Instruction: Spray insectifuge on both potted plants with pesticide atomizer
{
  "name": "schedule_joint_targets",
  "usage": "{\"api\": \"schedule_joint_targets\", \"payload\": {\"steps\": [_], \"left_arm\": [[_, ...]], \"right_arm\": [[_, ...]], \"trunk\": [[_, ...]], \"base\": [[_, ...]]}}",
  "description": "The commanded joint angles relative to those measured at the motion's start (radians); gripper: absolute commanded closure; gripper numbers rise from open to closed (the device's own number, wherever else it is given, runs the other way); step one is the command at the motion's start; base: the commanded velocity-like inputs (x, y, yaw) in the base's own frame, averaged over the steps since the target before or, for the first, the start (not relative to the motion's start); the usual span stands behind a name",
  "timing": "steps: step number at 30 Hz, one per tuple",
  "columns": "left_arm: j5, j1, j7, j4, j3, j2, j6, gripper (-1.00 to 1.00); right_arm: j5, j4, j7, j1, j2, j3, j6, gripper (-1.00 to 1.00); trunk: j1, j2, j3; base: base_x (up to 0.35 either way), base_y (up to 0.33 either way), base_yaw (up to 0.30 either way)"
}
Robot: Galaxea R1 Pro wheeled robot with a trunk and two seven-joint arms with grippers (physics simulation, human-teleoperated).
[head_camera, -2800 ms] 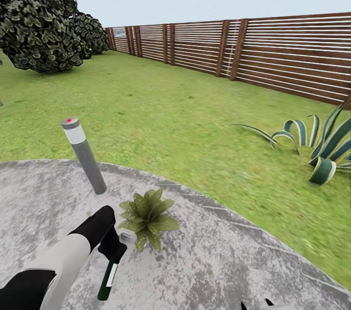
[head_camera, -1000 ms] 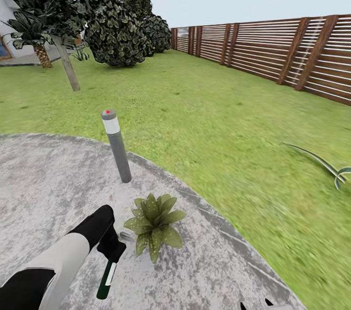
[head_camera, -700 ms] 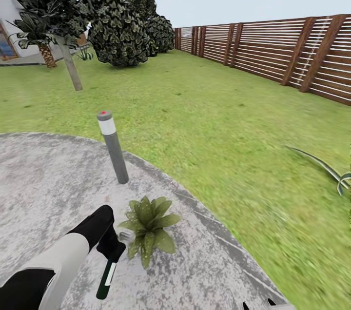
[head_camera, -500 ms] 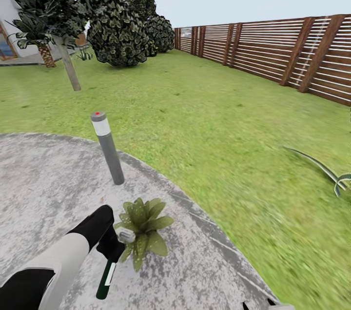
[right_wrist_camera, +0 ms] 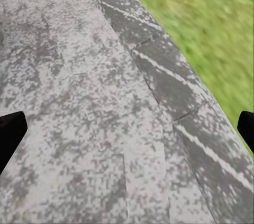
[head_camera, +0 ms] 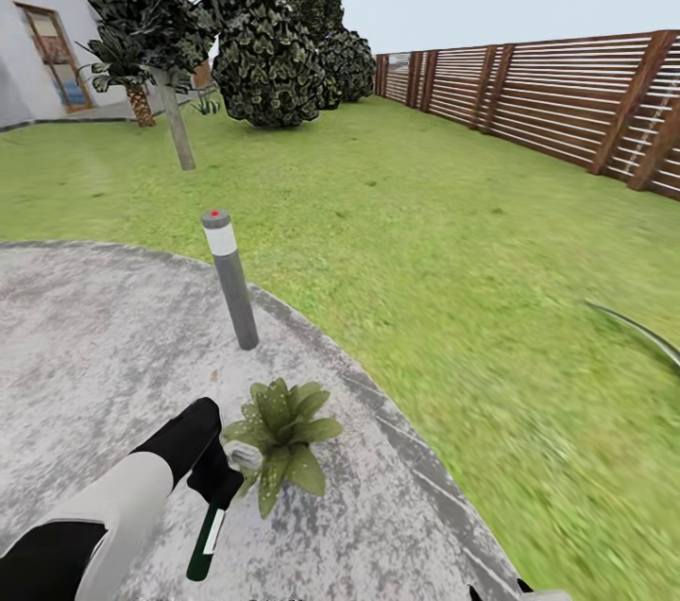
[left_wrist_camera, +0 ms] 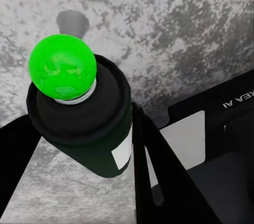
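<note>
Item: your left gripper [head_camera: 219, 486], at the lower left of the head view, was pinched on the pesticide atomizer [head_camera: 204, 542]. The bottle hung with its dark green body and white stripe pointing down toward you, and its pale nozzle head [head_camera: 247, 457] sat at the edge of the leaves. In the left wrist view the atomizer [left_wrist_camera: 90, 129] sat between the two black fingers [left_wrist_camera: 159, 171], with a bright green rounded end [left_wrist_camera: 62, 67] facing the camera.

Item: one potted plant [head_camera: 280, 440], a low rosette of pointed green leaves, stood on the patio [head_camera: 85, 336] just beside your left gripper, near the paved edge. Pale specks showed on its lower leaves; whether they were insectifuge, you could not tell.

Item: grey bollard lamp [head_camera: 229, 278] with a red dot on top, upright on the patio beyond the plant.

Item: lawn [head_camera: 453, 242] past the paving, slatted brown fence [head_camera: 567, 110] along the right, dark shrubs [head_camera: 274, 62] and a house wall [head_camera: 38, 25] at the far left.

Item: your right gripper [right_wrist_camera: 127, 129] was spread wide, its two dark fingertips [right_wrist_camera: 10, 134] at opposite edges of the right wrist view, over mottled grey paving [right_wrist_camera: 79, 102] beside grass [right_wrist_camera: 211, 18].
</note>
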Motion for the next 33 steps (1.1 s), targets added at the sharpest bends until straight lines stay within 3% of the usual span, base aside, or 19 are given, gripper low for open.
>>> {"api": "schedule_joint_targets", "payload": {"steps": [1, 9, 17, 25, 33], "left_arm": [[-0.005, 0.0, -0.009, -0.002, -0.005, 0.001, 0.004, 1.0], [-0.005, 0.0, -0.009, -0.002, -0.005, -0.001, 0.004, 1.0], [-0.005, 0.001, -0.009, -0.002, -0.007, -0.001, 0.003, 1.0], [-0.005, 0.002, -0.009, -0.002, -0.007, -0.004, 0.004, 1.0], [-0.005, 0.002, -0.009, -0.002, -0.006, 0.0, 0.004, 1.0]], "right_arm": [[0.002, 0.0, 0.009, -0.001, 0.0, -0.009, -0.002, -1.0], [0.002, 0.0, 0.01, -0.001, 0.0, -0.009, -0.002, -1.0], [0.002, 0.0, 0.009, -0.001, 0.001, -0.009, -0.002, -1.0], [0.002, 0.0, 0.009, -0.001, 0.002, -0.009, -0.002, -1.0], [0.002, 0.0, 0.01, -0.001, 0.002, -0.009, -0.002, -1.0]], "trunk": [[0.0, 0.0, -0.001], [0.0, 0.0, -0.001], [0.0, 0.0, -0.001], [0.0, 0.0, -0.001], [0.0, 0.0, -0.001]], "base": [[0.0, -0.004, 0.274], [0.158, -0.125, 0.268], [0.202, -0.201, 0.035], [0.021, -0.215, 0.022], [0.0, -0.034, 0.238]]}}
